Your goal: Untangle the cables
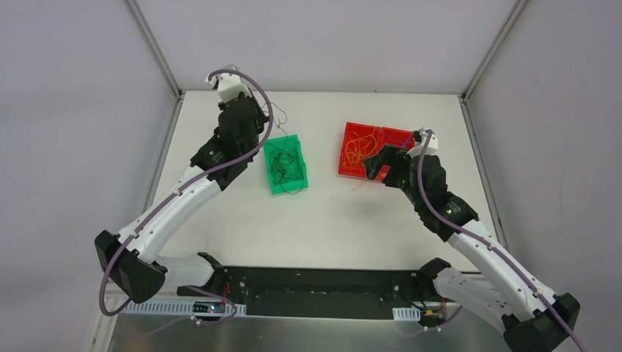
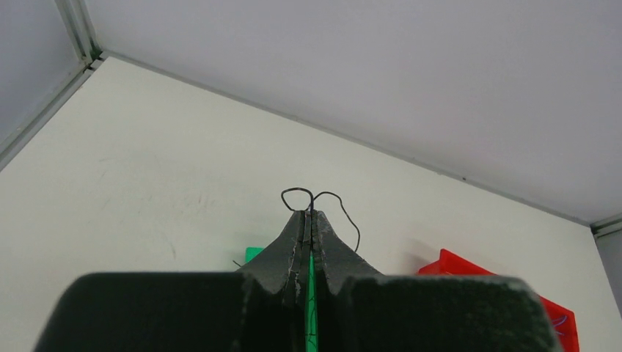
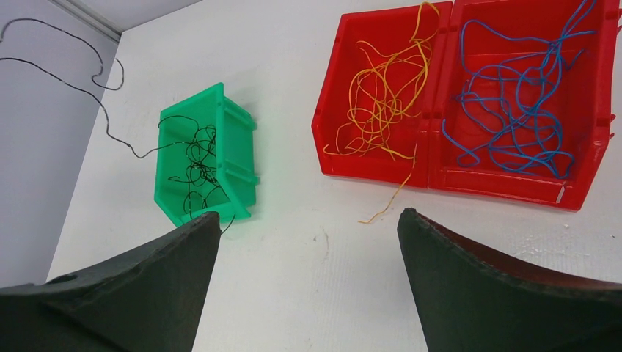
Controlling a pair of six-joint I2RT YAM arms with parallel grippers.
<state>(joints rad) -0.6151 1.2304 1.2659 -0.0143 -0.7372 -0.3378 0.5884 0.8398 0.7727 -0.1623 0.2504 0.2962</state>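
The cables lie sorted by colour as loose, hair-fine curls. The black wires [image 3: 196,165] fill a green bin [image 3: 238,161] left of centre on the white table [image 1: 323,227]. The orange-yellow wires [image 3: 385,99] sit in a red bin [image 3: 345,44] to the right, and the blue wires [image 3: 517,110] in a second red bin [image 3: 587,169] touching its right side.

Only the right wrist view shows the blue wires clearly. It also shows one orange strand [image 3: 389,202] trailing over the near wall onto the table, and one long black strand [image 3: 103,110] rising out of the green bin toward the far left. The left wrist view alone shows the left gripper [image 2: 309,216] pinched tight on a black loop [image 2: 297,190] that curls out past its tips.

The left arm reaches to the far left corner, with its wrist raised beside the green bin. The right gripper [image 3: 306,216] hovers over the near edge of the red bins, its jaws spread wide and holding nothing.
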